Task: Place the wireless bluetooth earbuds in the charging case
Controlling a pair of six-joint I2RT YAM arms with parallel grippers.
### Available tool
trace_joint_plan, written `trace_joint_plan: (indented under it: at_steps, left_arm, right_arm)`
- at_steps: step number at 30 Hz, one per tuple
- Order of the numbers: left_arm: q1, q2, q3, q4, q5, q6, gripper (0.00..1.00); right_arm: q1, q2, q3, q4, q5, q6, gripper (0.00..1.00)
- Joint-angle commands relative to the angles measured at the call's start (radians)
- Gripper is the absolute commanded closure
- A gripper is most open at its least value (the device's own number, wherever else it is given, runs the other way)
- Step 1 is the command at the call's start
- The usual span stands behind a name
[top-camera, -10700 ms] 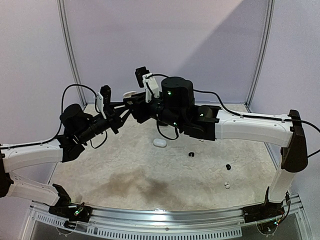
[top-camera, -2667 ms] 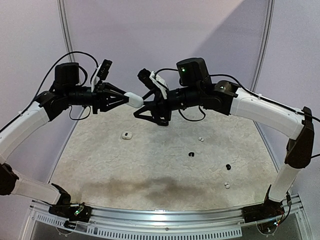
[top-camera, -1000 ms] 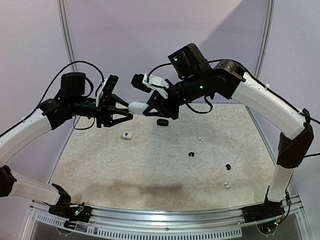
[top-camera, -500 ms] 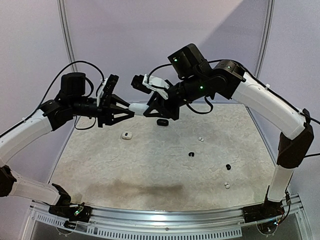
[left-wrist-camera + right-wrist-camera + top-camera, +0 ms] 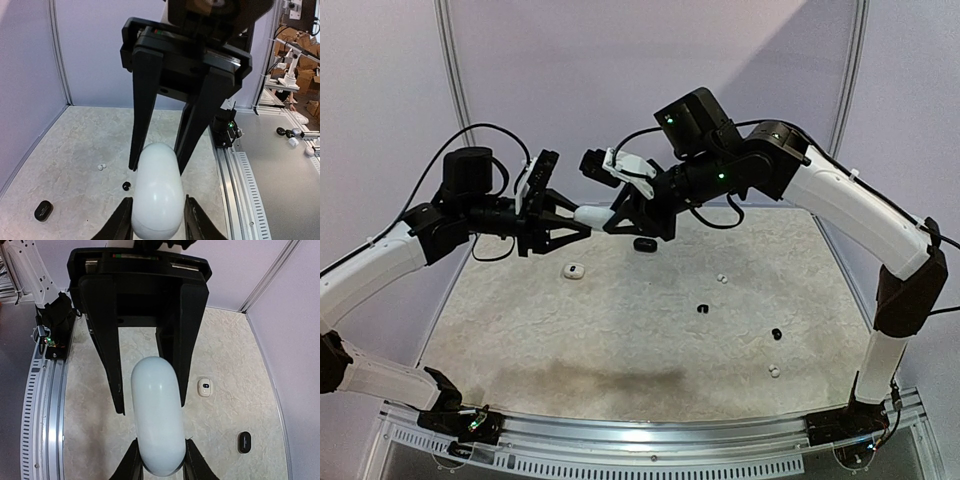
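A white oval charging case (image 5: 592, 213) hangs in the air over the far left of the table, held by my right gripper alone. My left gripper (image 5: 576, 219) is part open around its left end, my right gripper (image 5: 617, 216) is shut on its right end. In the left wrist view the case (image 5: 156, 192) sits between my pads (image 5: 120, 222). In the right wrist view the case (image 5: 157, 420) is clamped between my pads. Earbuds lie on the table: a white pair (image 5: 721, 279), two black ones (image 5: 702, 308) (image 5: 776, 334) and a white one (image 5: 774, 371).
A black oval case (image 5: 644, 243) lies on the table under the right gripper. A small white case (image 5: 574, 270) lies below the left gripper. White walls with metal posts close in the back and sides. A metal rail (image 5: 650, 440) runs along the near edge.
Both grippers and the white case have drifted slightly right and down together in the top view. The things on the table have not moved.
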Motion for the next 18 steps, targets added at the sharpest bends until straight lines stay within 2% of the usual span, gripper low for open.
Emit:
trace_joint_plan:
  at_steps: [1,7,12,18]
  left_arm:
    - [-0.024,-0.010,-0.035,0.040,0.040,-0.024,0.65]
    - [-0.024,-0.011,-0.041,0.096,0.049,-0.062,0.73]
    - [-0.023,-0.012,-0.052,0.105,0.068,-0.063,0.61]
    - [-0.012,-0.025,-0.079,0.205,0.060,-0.100,0.63]
  right_arm:
    - [0.001,-0.035,-0.040,0.092,-0.006,0.013,1.00]
    - [0.001,-0.043,-0.052,0.086,-0.008,0.018,1.00]
    - [-0.001,-0.056,-0.065,0.108,-0.003,0.021,1.00]
    - [-0.001,-0.072,-0.083,0.118,-0.004,0.020,1.00]
